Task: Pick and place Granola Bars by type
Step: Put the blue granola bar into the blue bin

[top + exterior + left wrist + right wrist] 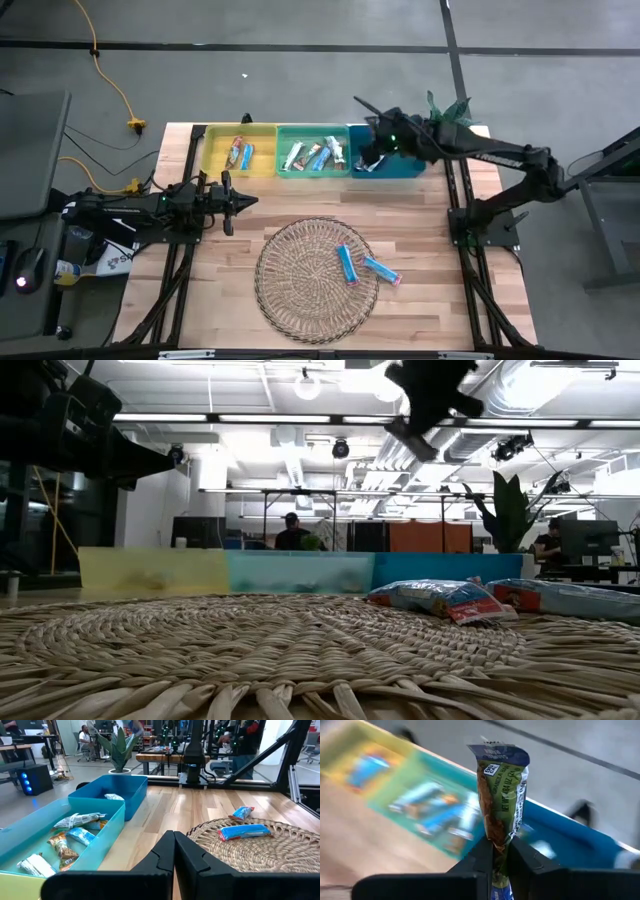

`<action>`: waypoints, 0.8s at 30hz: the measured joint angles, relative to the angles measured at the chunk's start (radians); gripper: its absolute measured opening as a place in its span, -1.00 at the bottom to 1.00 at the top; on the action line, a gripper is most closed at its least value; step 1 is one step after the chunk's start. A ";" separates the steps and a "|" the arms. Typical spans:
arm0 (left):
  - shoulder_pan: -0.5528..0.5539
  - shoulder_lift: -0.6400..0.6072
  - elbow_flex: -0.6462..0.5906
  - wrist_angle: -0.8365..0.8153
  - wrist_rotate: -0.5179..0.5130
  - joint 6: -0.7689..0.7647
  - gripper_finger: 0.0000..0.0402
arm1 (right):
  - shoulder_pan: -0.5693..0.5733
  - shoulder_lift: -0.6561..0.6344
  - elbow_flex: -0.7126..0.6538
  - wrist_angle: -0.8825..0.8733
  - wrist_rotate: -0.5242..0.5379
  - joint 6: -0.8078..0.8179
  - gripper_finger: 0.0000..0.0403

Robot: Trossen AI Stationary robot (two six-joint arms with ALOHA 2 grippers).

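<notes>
Right gripper (501, 851) pinches a crinkly granola bar (501, 795) upright, blue bin (392, 168) beneath; two glossy bars (348, 264) on the woven mat (300, 290); left gripper (174, 851) closed.

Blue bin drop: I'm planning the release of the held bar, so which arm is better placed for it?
Right. The right gripper is shut on a bar and hangs by the blue bin. The left gripper is shut, empty, beside the mat.

Round woven mat (317, 279) on wooden surface (420, 225). Yellow bin (214, 152), teal bin (283, 168), blue bin (410, 168) behind.
</notes>
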State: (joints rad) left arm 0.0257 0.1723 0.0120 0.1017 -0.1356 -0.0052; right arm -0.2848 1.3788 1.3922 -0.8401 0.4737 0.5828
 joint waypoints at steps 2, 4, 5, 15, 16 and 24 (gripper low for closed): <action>0.000 0.000 0.000 0.000 0.000 0.000 -1.00 | -0.053 0.011 0.000 -0.065 0.002 -0.012 -0.84; 0.000 0.000 0.000 0.000 0.000 0.000 -1.00 | -0.105 0.024 0.000 -0.107 0.002 -0.039 -0.83; 0.000 0.000 0.000 0.000 0.000 0.000 -1.00 | -0.128 0.031 0.000 -0.117 0.001 -0.055 -0.83; 0.000 0.000 0.000 0.000 0.000 0.000 -1.00 | -0.276 0.058 -0.282 0.237 -0.182 -0.077 -0.85; 0.000 0.000 0.000 0.000 0.000 0.000 -1.00 | -0.290 0.058 -0.323 0.285 -0.204 -0.064 -0.84; 0.000 0.000 0.000 0.000 0.000 0.000 -1.00 | -0.379 0.058 -0.577 0.626 -0.378 0.006 -0.86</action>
State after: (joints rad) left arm 0.0257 0.1723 0.0120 0.1020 -0.1358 -0.0054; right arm -0.6633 1.4364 0.8149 -0.2143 0.0953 0.5884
